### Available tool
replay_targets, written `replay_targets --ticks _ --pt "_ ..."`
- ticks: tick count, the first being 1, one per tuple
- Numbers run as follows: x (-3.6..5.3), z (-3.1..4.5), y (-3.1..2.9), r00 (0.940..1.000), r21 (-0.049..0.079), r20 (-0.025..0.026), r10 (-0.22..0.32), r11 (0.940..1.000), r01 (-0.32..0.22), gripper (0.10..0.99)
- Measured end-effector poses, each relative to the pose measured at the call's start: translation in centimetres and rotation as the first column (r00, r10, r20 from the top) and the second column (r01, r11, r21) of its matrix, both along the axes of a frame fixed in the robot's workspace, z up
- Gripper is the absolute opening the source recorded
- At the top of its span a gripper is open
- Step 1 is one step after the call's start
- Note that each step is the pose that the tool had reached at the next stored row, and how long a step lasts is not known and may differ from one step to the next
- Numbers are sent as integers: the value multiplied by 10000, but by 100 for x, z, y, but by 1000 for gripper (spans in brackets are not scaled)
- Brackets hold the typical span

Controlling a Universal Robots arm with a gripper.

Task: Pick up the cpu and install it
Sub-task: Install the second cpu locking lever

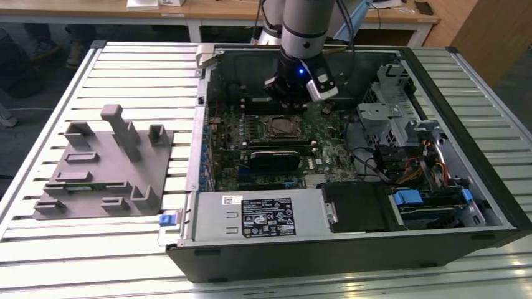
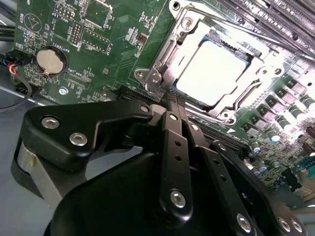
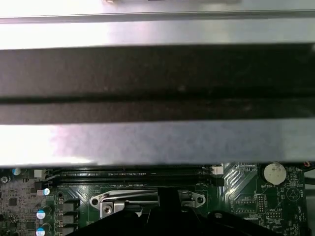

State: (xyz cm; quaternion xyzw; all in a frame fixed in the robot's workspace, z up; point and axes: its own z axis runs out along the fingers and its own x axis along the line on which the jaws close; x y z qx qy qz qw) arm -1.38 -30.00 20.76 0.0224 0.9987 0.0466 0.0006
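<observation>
Claw point(image 1: 293, 92), exterior view: hangs at upper centre of the frame, inside the open computer case point(image 1: 465, 187), black with a small blue light on the wrist above it. Fingertips lost against the dark board; whether they are spread or closed, I cannot tell here. Socket frame point(image 1: 281, 126) sits just below the claw in the frame, square, black and metal, with a paler square in its middle that I take for the cpu point(image 1: 281, 128). Grey moulded fixture tray point(image 1: 99, 168) lies well apart at left, on the slatted metal desk point(image 1: 50, 249).

Second wrist view: black linkage bars of the claw point(image 2: 172, 105) run up from the lower frame and meet in a narrow point at centre, bars pressed side by side, nothing between them. By that, the claw is closed and empty. The cpu point(image 2: 214, 69) lies up and to the right of that tip, flat, pale silvery, glaring, already seated inside the socket frame point(image 2: 160, 73); near, not touching. Green motherboard point(image 2: 108, 44) all round, matte, with a round coin battery point(image 2: 50, 60) at upper left.

First wrist view: claw body dark along the bottom edge. Socket frame point(image 3: 147, 199) just above it, bright stamped metal. Long black memory slots point(image 3: 133, 172) run across the frame.
</observation>
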Motion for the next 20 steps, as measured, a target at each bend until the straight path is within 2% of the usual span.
replay_targets --ticks 8,20 --pt "0 10 -25 10000 -3 -1 -1 10000 1 106" --pt "0 326 -25 10000 0 0 0 10000 0 106"
